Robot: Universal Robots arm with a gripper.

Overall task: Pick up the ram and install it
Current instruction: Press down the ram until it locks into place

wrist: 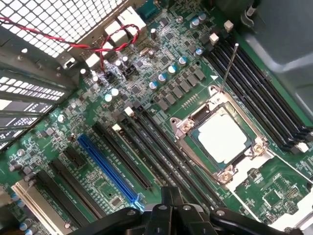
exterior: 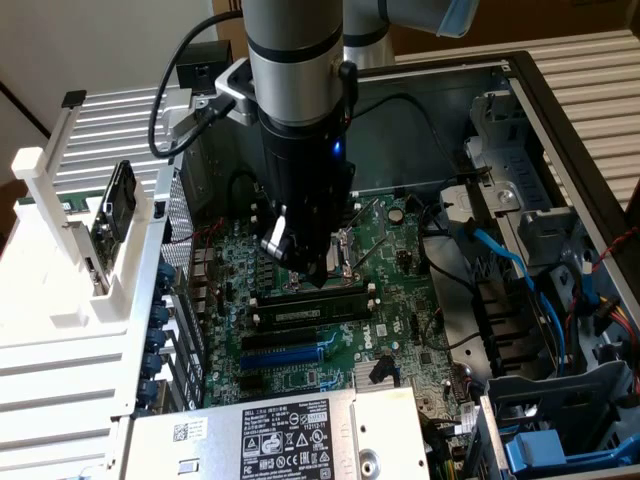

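A: Where is the hand [exterior: 318,278] sitting?

B: It is hanging low inside the open computer case [exterior: 560,110], its tip just above the motherboard [exterior: 400,250], right at the memory slots [exterior: 310,305]. The fingers are standing fully closed; I cannot tell whether anything is pinched between them.

A: And the ram?

B: In the exterior view a dark stick with a pale label strip is lying along the slots, directly under the hand's tip: that looks like the ram [exterior: 312,313]. Whether it is fully seated I cannot tell.

A: Is any writing showing?

B: The power supply [exterior: 290,440] at the lower edge of the exterior view is wearing a black label [exterior: 290,440] with white print and certification marks, too small to read. A white barcode sticker [exterior: 187,432] is sitting beside it.

A: What is the wrist camera giving?

B: The processor socket [wrist: 222,139] with its bare metal lid, a blue expansion slot [wrist: 110,169], long black slots [wrist: 161,147] beside it, and red wires [wrist: 73,45] crossing the perforated case wall.

A: How much room is there?

B: Open space is lying above the board. Toward the exterior view's right, blue cables [exterior: 510,265] and the drive cage [exterior: 560,400] are crowding in; toward its left, a white slotted rack [exterior: 90,270] is standing against the case edge.
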